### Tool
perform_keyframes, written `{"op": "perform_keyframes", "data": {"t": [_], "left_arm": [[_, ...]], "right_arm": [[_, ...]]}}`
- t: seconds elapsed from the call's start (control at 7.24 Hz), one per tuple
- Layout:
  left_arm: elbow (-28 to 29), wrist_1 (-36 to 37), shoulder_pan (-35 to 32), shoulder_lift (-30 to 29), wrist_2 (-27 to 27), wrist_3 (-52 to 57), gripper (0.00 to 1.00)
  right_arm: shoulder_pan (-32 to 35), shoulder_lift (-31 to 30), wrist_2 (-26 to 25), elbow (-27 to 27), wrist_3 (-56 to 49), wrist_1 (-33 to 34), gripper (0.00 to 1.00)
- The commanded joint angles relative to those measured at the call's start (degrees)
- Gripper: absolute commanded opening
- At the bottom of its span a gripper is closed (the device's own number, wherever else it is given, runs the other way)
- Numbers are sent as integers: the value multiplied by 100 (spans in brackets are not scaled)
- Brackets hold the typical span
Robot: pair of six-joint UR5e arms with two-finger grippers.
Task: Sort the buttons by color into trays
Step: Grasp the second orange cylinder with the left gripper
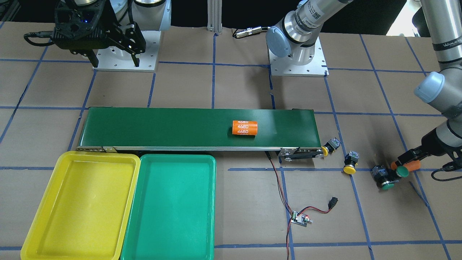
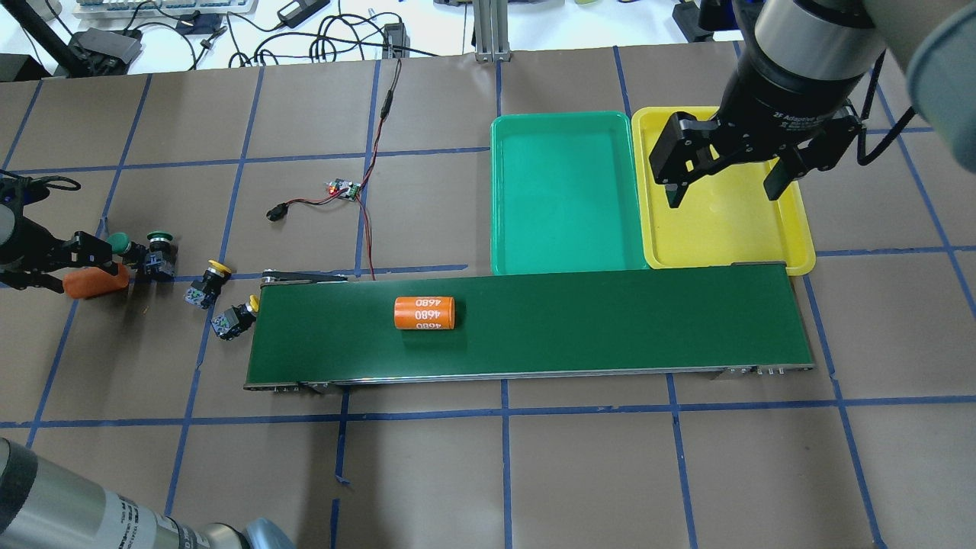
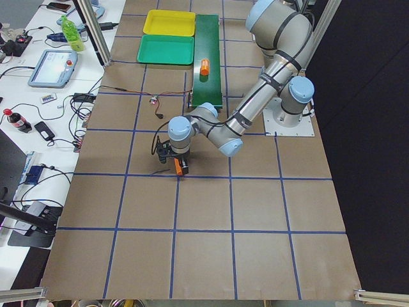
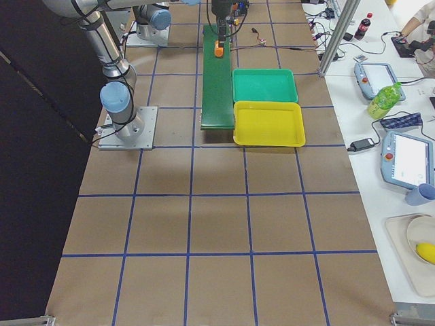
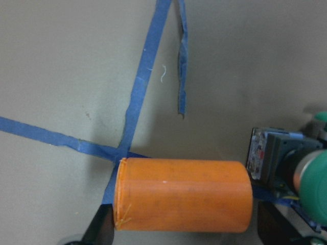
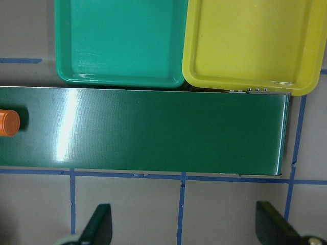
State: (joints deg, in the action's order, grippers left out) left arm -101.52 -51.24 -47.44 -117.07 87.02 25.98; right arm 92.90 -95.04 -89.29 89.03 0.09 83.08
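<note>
Two yellow buttons lie off the conveyor's end: one (image 1: 330,146) against it, one (image 1: 351,163) a little farther out. Two green buttons (image 1: 383,177) (image 1: 402,171) lie beyond them, close together. My left gripper (image 1: 406,163) is low there and open; its fingers straddle a plain orange cylinder (image 5: 184,195) end to end, and one green button (image 5: 311,178) is just past one finger. My right gripper (image 2: 724,187) is open and empty, high up by the belt's other end. The yellow tray (image 1: 36,216) and the green tray (image 1: 211,202) hold nothing.
The dark green conveyor belt (image 1: 162,126) carries an orange cylinder marked 4680 (image 1: 244,127). A small controller board (image 1: 299,218) with red and black wires lies in front of the belt's end. The trays sit side by side against the belt.
</note>
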Motion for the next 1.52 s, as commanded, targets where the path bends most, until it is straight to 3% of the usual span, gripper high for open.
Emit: {"op": "perform_keyframes", "data": {"t": [0.0,0.14,0.28,0.41,0.55,0.69,0.97,1.38], "left_arm": [[9,8,-2,-53,8,56,100],[9,139,7,-105,43,82,100],[9,193,-2,-132,61,91,66],[9,184,-2,-124,61,91,19],[9,132,7,24,61,82,6],[9,-16,-36,243,70,82,5],[44,-1233,-124,1049,70,100,5],[-79,-2423,-1463,2238,52,-110,5]], "right_arm": [[0,12,8,0,0,-2,100],[0,29,17,0,0,-20,100],[0,29,17,9,0,-20,100],[0,21,17,9,0,-20,100],[0,12,9,9,0,-20,100],[0,12,0,9,9,-11,100],[0,3,0,9,9,-11,100],[0,3,0,9,9,-11,100]]}}
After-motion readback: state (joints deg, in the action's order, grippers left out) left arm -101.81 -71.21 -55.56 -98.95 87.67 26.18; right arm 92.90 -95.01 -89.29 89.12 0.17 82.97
